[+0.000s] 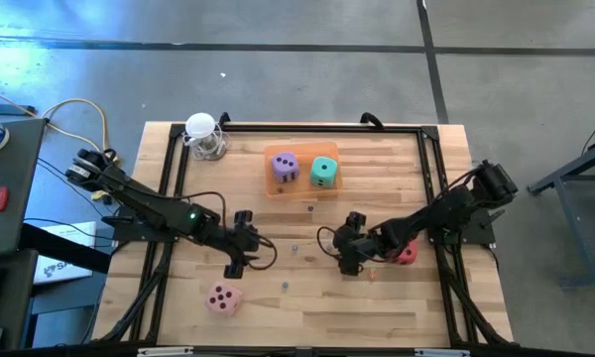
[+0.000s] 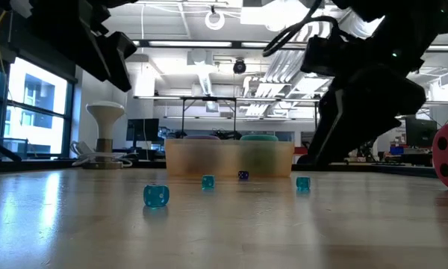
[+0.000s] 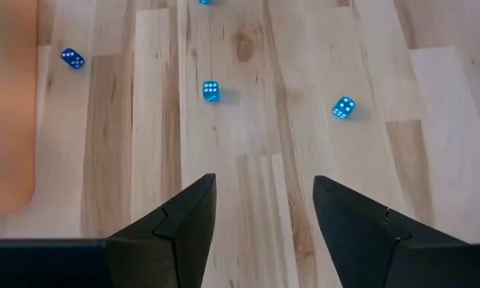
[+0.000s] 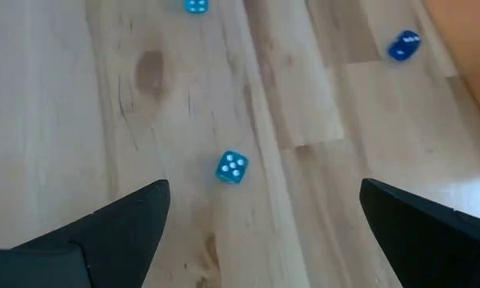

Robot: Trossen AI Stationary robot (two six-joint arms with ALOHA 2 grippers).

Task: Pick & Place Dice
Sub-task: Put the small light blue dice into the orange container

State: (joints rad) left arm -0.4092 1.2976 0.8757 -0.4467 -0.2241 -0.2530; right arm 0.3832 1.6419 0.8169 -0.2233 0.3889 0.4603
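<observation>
- Reading the table from above, 12 o'clock being the far edge.
- Orange tray [image 1: 273,186] sits at about 12 from table centre. Purple die [image 1: 285,167] and teal die [image 1: 323,171] are inside it, side by side and close together; I can't tell if they touch.
- Pink die [image 1: 223,297] lies loose on the boards at about 7 o'clock, near the front edge, well apart from the tray.
- Red die [image 1: 406,254] is at about 4 o'clock, partly hidden under the right arm's links. In the low view only its edge shows at the frame side.
- Left gripper [image 1: 240,243] hovers at about 8 o'clock, just beyond the pink die. Its fingers [image 3: 184,220] stand partly apart with bare wood between; nothing held.
- Right gripper [image 1: 350,243] hovers at about 4 o'clock, inboard of the red die. Fingers [image 4: 120,216] are spread wide and empty.
- Several tiny blue dice [image 4: 232,167] lie scattered mid-table between the two grippers; likely my targets.
- Handling, my guess: the big dice look like foam, so light, squashy and not fragile. They should give under the pads and may pop out of a corner pinch.
- I'd take each across two opposite flat faces, mid-height, with a gentle squeeze.
- The pink die looks clear all round. The red one is crowded by the right arm.
</observation>
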